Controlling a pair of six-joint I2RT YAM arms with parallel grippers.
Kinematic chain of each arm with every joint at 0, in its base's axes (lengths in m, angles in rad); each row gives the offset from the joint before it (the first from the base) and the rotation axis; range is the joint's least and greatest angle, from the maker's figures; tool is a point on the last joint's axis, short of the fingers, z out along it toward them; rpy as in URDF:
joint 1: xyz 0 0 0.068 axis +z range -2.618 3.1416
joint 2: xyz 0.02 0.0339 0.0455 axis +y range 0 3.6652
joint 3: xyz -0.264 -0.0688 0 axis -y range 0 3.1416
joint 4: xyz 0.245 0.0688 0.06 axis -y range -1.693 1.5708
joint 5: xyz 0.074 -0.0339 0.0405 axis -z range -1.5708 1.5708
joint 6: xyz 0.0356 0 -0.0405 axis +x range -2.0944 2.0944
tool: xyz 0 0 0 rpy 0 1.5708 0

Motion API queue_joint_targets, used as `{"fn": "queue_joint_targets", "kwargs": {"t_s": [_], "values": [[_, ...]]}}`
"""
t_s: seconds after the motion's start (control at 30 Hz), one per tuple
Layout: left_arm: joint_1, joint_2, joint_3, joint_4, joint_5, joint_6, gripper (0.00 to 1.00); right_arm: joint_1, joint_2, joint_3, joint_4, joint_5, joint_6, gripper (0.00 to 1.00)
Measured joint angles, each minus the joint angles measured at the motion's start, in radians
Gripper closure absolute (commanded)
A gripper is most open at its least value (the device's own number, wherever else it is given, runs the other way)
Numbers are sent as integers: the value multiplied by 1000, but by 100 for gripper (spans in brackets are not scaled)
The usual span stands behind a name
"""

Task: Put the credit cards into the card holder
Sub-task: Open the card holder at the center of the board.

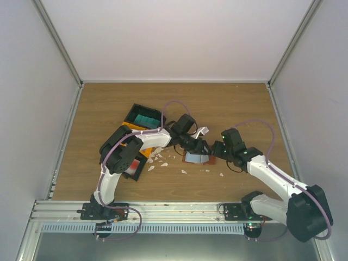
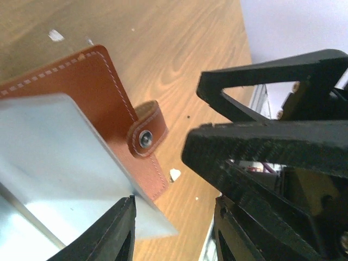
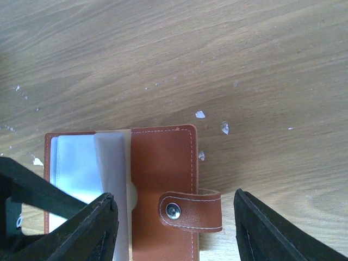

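Observation:
The card holder (image 3: pixel 163 163) is a reddish-brown wallet with a snap strap (image 3: pixel 190 209), lying open on the wood at the table's centre (image 1: pixel 198 159). Its pale inner pockets (image 3: pixel 76 168) face up. My right gripper (image 3: pixel 176 234) hovers open over it, one finger on each side of the strap end. My left gripper (image 2: pixel 174 234) is open just beside the holder (image 2: pixel 92 89), with a corner of a pale pocket sheet (image 2: pixel 60 157) poking between its fingers. Teal credit cards (image 1: pixel 145 117) lie in a black bin. Red ones (image 1: pixel 132 169) show under the left arm.
The black bin (image 1: pixel 134 111) and a yellow bin (image 1: pixel 145 150) stand left of centre, partly under the left arm. Small white scraps (image 1: pixel 161 157) litter the wood around the holder. The two grippers (image 1: pixel 197 147) (image 1: pixel 215 154) are close together; the right one's black body (image 2: pixel 272 141) fills the right part of the left wrist view.

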Motion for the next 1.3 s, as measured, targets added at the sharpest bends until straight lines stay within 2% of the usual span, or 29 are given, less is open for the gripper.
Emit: {"fn": "queue_joint_targets", "kwargs": {"t_s": [0.07, 0.3, 0.47, 0.6, 0.83, 1.07, 1.23, 1.3], "values": [[0, 22, 39, -42, -14, 23, 60, -13, 17, 16, -16, -20, -11, 43], [0, 63, 85, -126, -35, 68, 65, -21, 40, 36, -44, -108, -64, 58], [0, 84, 98, -150, -43, 72, 67, -21, 49, 36, -45, -166, -101, 60], [1, 105, 113, -155, -62, 71, 69, -21, 97, 36, -44, -198, -127, 67], [5, 116, 125, -183, -90, 63, 69, -21, 189, 37, -44, -179, -140, 72], [5, 114, 147, -163, -81, 63, 69, -20, 221, 40, -44, -133, -142, 71], [7, 114, 158, -165, -80, 63, 69, -20, 139, 46, -71, -125, -145, 63], [10, 114, 167, -165, -80, 63, 69, -20, 98, 51, -89, -124, -145, 63]]}}
